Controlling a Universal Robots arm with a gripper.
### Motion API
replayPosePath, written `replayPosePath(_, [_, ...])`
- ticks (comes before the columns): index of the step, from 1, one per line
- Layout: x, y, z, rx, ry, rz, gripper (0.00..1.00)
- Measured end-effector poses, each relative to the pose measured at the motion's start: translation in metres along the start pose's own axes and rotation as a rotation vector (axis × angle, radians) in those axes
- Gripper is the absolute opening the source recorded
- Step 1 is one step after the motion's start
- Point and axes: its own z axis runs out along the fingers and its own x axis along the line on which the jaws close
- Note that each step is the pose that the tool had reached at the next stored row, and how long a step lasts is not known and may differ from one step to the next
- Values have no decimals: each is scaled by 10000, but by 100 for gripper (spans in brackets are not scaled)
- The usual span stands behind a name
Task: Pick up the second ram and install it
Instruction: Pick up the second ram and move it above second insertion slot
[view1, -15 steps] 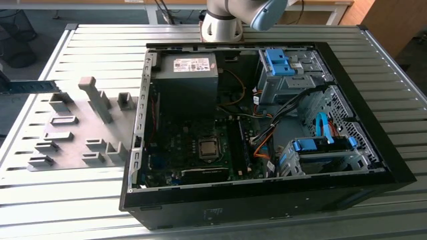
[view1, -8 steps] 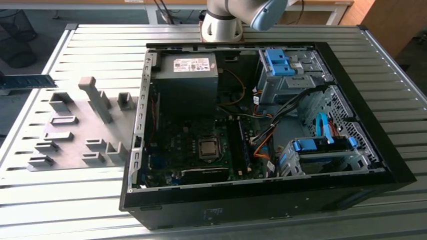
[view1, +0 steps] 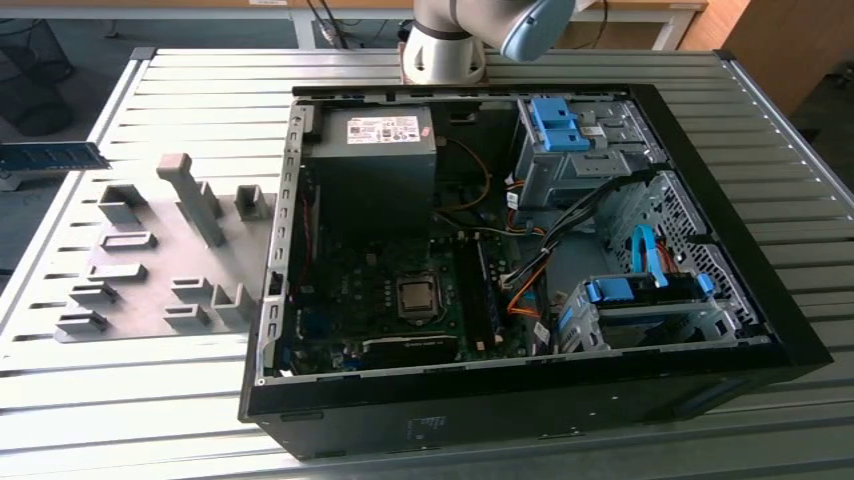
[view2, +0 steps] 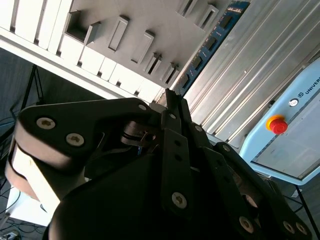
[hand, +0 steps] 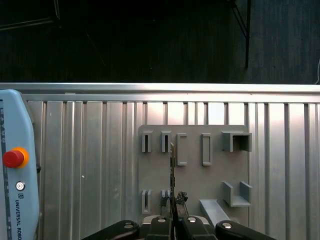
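We see the black gripper (hand: 174, 205) clamped on the second ram (hand: 172, 165), a long, thin blue-green memory stick. In the first wrist view the stick appears edge-on as a narrow line running out from between the closed-in fingers. In the second wrist view the gripper (view2: 170, 97) holds one end, and the second ram (view2: 215, 36) stretches away from it, showing its row of dark chips.

In the exterior view the second ram (view1: 51, 155) sits at the exterior view's left, lying level over the edge of the slatted aluminium worktop (view1: 134, 400). It is just beyond the flat grey holder plate (view1: 147, 250) with its upright slotted blocks. It hangs in the air and touches nothing below it.

The open black computer case (view1: 534, 410) lies on the worktop well apart from the stick, on the far side of the plate. The pale grey arm (view1: 447, 40) rises at the worktop's far edge behind the case. A light blue control pendant (hand: 20, 200) with a red button (hand: 14, 157) lies on the worktop near the holder plate (hand: 192, 175).
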Motion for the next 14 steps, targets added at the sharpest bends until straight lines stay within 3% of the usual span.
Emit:
replayPosePath(10, [0,-5,-5,-2,2,-1,14])
replayPosePath(14, [0,-91,-5,-1,1,0,14])
